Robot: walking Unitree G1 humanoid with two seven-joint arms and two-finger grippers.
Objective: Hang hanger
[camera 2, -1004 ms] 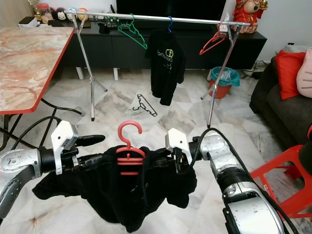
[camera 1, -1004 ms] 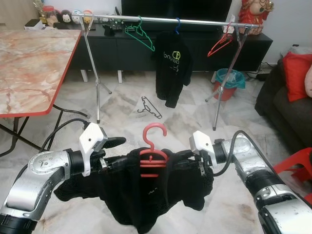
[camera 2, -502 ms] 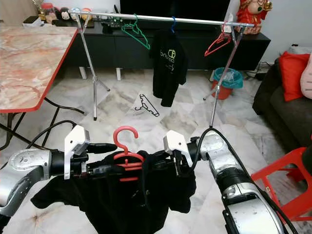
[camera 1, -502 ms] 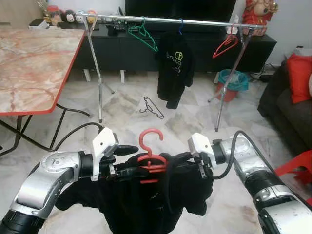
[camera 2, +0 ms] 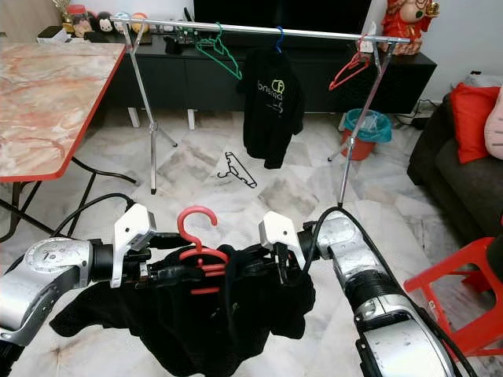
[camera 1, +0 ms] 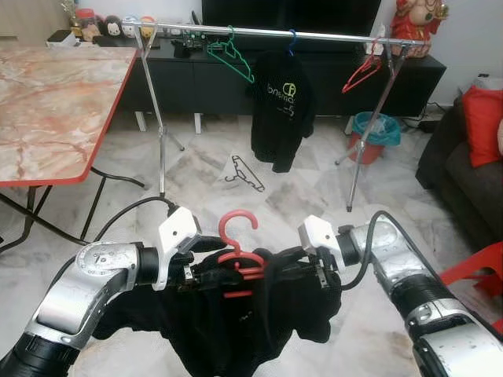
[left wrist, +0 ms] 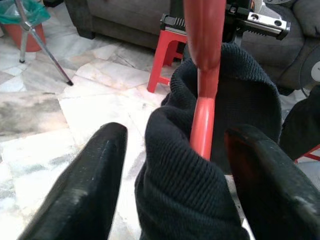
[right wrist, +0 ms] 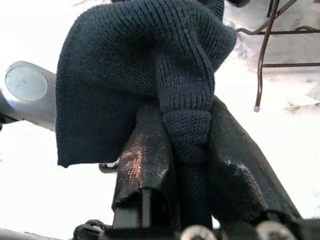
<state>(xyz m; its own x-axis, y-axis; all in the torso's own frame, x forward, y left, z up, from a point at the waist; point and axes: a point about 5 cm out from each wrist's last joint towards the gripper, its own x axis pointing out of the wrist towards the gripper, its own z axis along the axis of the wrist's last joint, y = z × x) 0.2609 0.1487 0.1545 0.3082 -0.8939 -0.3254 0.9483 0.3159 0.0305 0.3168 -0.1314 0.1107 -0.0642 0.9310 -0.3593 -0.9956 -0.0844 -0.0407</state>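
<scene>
We hold the red hanger (camera 1: 236, 253), draped in a limp black garment (camera 1: 236, 330), well short of the rail (camera 1: 267, 32); right end effector (right wrist: 187, 150) pinches knit; left end effector (left wrist: 170, 150) spread around the stiff neck, not yet a hold.

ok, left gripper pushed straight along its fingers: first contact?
Likely the black garment bunched between the open left gripper's fingers, wrapped around the red hanger. Beyond it sits the right gripper; depth is unclear.

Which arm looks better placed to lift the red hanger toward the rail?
Probably the left. The left gripper sits at the red hanger, fingers open around its neck and the black garment. The right gripper is pinched on garment fabric only.
</scene>
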